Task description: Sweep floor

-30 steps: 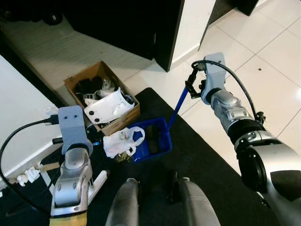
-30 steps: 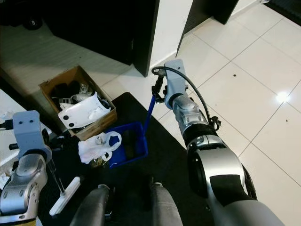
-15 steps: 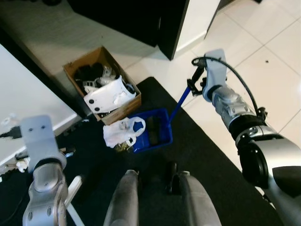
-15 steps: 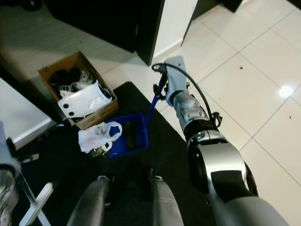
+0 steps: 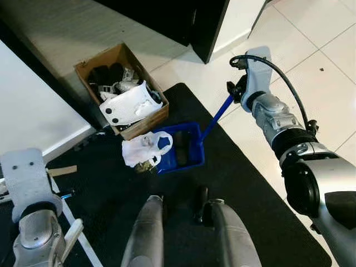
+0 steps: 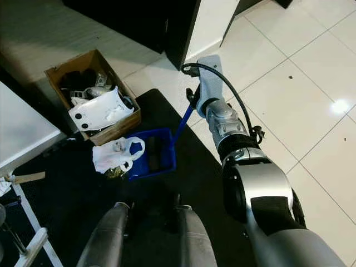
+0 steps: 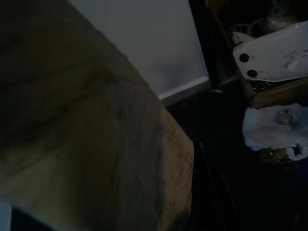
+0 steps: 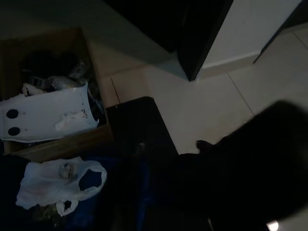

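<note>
Right gripper (image 5: 232, 92): closed on the upper end of the dustpan handle (image 5: 217, 115).
Dustpan (image 5: 181, 149): on the black mat (image 5: 250, 194), beside the cardboard box (image 5: 122, 89).
Plastic bag (image 5: 146, 149): at the dustpan's mouth.
Left gripper: finger state cannot be told.
Risk: tilting the handle could spill the dustpan.

Both eye views look steeply down from the robot's head at the same black floor mat (image 5: 250, 183), the right eye shifted slightly sideways. Each wrist view looks from nearer along its arm, and all four share the open brown cardboard box (image 6: 119, 125) and the crumpled white plastic bag (image 5: 146, 149) lying beside it.
</note>
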You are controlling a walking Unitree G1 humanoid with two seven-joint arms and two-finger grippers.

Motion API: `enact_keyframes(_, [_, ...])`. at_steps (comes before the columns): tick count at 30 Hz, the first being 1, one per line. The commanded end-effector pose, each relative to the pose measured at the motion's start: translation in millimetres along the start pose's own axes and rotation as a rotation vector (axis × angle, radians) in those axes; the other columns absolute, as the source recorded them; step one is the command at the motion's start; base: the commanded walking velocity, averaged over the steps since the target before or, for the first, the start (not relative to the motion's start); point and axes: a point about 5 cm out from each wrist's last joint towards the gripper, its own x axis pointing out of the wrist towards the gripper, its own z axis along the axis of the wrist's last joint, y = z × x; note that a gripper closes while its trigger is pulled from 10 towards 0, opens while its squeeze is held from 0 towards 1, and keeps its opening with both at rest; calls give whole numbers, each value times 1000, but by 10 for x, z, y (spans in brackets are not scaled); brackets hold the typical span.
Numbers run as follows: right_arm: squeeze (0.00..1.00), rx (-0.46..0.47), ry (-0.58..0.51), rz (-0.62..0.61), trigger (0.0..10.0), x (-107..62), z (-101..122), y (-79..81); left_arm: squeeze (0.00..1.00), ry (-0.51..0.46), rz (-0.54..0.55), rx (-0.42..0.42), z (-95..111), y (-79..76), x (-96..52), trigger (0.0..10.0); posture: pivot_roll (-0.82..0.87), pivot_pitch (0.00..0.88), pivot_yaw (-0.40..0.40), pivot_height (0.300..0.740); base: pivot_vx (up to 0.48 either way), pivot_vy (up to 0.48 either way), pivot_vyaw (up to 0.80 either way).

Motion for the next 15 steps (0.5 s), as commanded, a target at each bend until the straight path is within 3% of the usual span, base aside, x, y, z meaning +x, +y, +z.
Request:
enact_keyframes(1, [0, 6, 18, -2, 0, -17, -71, -27, 0, 38, 36, 18, -68, 72, -30, 10000, 425, 415, -101, 740, 0, 0, 0])
enact_keyframes(6, [0, 0, 3, 12, 0, -19, -52, -37, 0, 41, 30, 13, -75, 44, -9, 10000, 411, 401, -103, 740, 0, 0, 0])
enact_keyframes(11, [0, 83, -3, 33, 0, -50, -107, -97, 0, 17, -5, -23, -34, -124, 107, 10000, 347, 355, -114, 740, 0, 0, 0])
enact_keyframes(15, [0, 99, -12, 70, 0, -55, -97, -98, 0, -3, -35, -45, 8, -223, 164, 10000, 320, 337, -114, 740, 0, 0, 0])
